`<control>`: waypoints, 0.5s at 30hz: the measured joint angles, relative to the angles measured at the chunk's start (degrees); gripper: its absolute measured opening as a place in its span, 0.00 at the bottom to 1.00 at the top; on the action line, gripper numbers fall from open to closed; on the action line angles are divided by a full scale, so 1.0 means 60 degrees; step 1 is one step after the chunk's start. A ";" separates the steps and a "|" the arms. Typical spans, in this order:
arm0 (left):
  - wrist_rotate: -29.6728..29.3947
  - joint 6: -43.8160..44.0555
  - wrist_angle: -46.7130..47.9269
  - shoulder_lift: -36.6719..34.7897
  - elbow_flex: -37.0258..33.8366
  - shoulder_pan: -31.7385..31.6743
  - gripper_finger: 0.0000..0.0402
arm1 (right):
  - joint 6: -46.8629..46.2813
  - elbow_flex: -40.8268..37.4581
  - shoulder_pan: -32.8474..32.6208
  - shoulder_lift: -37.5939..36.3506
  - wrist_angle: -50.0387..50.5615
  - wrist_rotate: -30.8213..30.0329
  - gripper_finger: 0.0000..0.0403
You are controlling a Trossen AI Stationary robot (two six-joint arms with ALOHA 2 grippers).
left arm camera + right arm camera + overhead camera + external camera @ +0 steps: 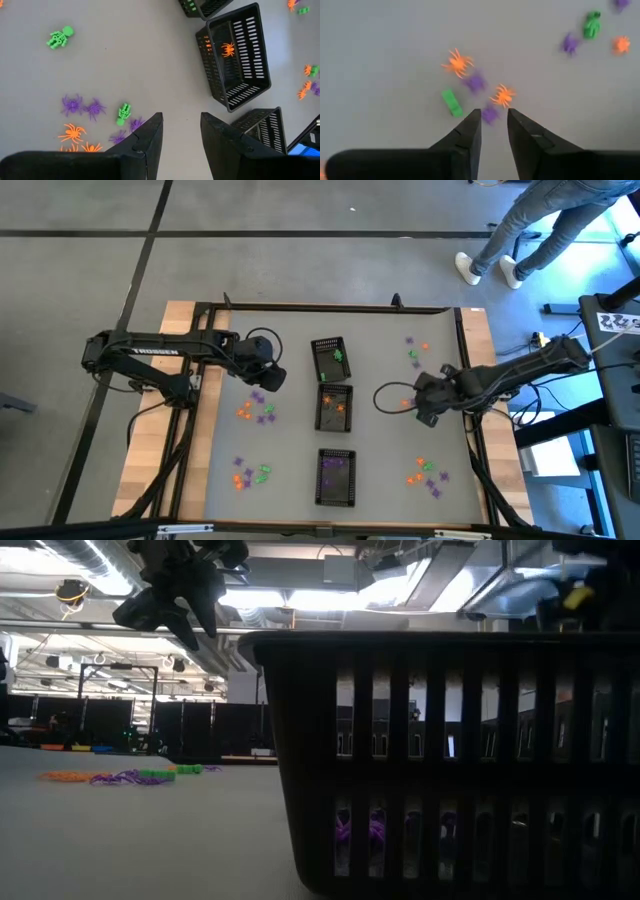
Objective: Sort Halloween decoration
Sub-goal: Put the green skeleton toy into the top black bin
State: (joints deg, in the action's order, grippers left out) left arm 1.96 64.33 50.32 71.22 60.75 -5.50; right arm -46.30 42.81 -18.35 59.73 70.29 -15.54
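Reaching in from the table's left edge, the left arm is hanging its left gripper [268, 376] above the mat [290, 440], just left of the middle tray [335, 408]. Its fingers [148, 137] are standing apart with a narrow gap and nothing between them. Below it a cluster of the Halloween decoration [257, 408] is lying: purple spiders [82, 106], orange spiders [73, 133], a green skeleton [123, 113].

The right arm is coming in from the right edge, its right gripper [428, 406] hovering low over a cluster of trinkets right of the middle tray. The jaws are sitting narrowly parted and empty, pointing down at an orange spider [503, 95] and a purple piece [490, 114] just ahead of the tips.

Three black mesh trays are lining the table's middle: the far tray [331, 357] with green inside, the middle one with orange, the near tray [336, 476] with purple. Other trinket clusters are sitting near all four corners, loose on the mat. Open mat is lying between clusters and trays on both sides. A person's legs [520, 230] are showing beyond the far right corner.
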 joint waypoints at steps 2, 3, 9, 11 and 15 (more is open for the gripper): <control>0.0000 -0.0001 0.0005 0.0000 0.0000 0.0000 0.31 | 0.0007 -0.0366 0.0000 0.0095 -0.0118 0.0055 0.23; 0.0000 -0.0002 0.0000 0.0000 0.0000 0.0000 0.31 | 0.0012 -0.0550 0.0000 0.0108 -0.0183 0.0124 0.23; 0.0000 -0.0002 0.0002 0.0000 0.0000 0.0000 0.31 | 0.0037 -0.1290 0.0000 -0.0094 -0.0901 0.0470 0.23; 0.0000 -0.0002 0.0002 0.0000 0.0002 0.0000 0.31 | 0.0074 -0.1412 0.0000 -0.0136 -0.1446 0.0613 0.25; 0.0000 -0.0002 0.0002 0.0000 0.0001 0.0000 0.31 | 0.0489 -0.1644 0.0000 -0.0029 -0.2404 0.0716 0.34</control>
State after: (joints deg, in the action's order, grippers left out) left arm 1.96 64.31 50.33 71.22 60.75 -5.50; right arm -43.37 32.94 -18.35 59.55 55.86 -11.24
